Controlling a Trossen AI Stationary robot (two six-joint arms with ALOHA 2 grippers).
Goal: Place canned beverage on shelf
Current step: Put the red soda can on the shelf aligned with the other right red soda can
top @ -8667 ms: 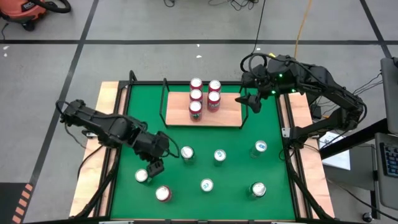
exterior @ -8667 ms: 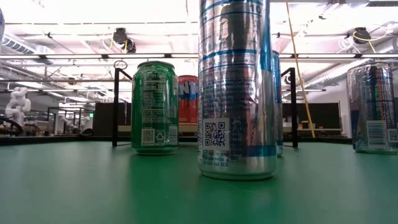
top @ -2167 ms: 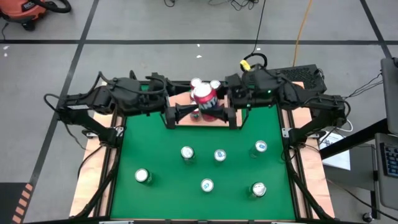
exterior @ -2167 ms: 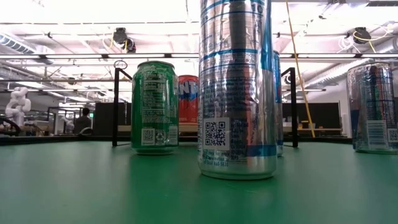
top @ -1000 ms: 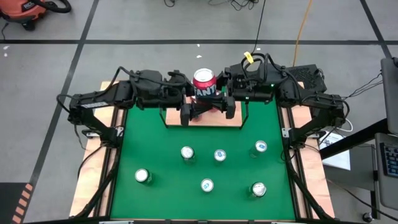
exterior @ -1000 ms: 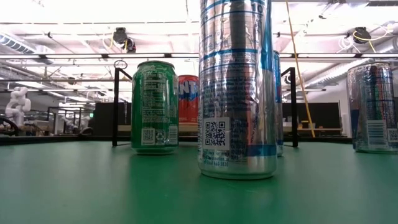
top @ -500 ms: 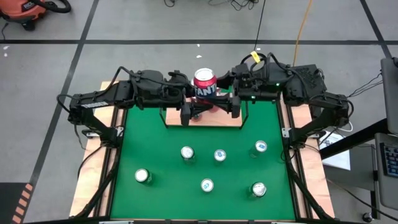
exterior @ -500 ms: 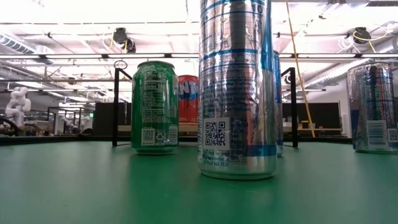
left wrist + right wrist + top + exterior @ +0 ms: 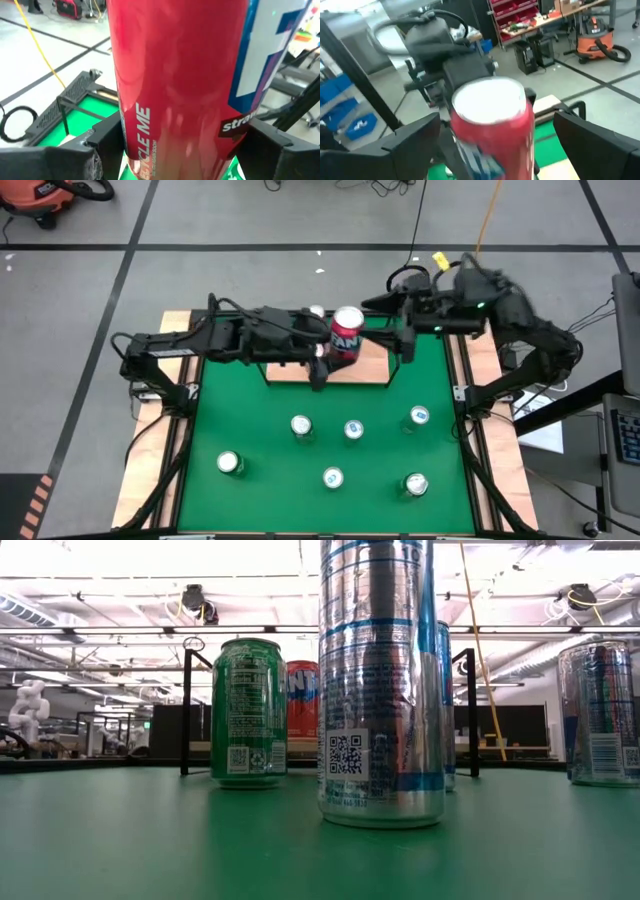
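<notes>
The left pincer [image 9: 320,360] is clamped on the red can [image 9: 346,333], which hangs over the shelf [image 9: 372,365], just right of the cans [image 9: 316,311] already standing on it. Right of the red can, the right pincer [image 9: 407,340] stands clear with its jaws apart. The can looks rigid and smooth, likely slippery; a mid-body grip across its sides seems safest.

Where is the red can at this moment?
In the high view, the red can is over the shelf at the table's far side, gripped by the left gripper.
</notes>
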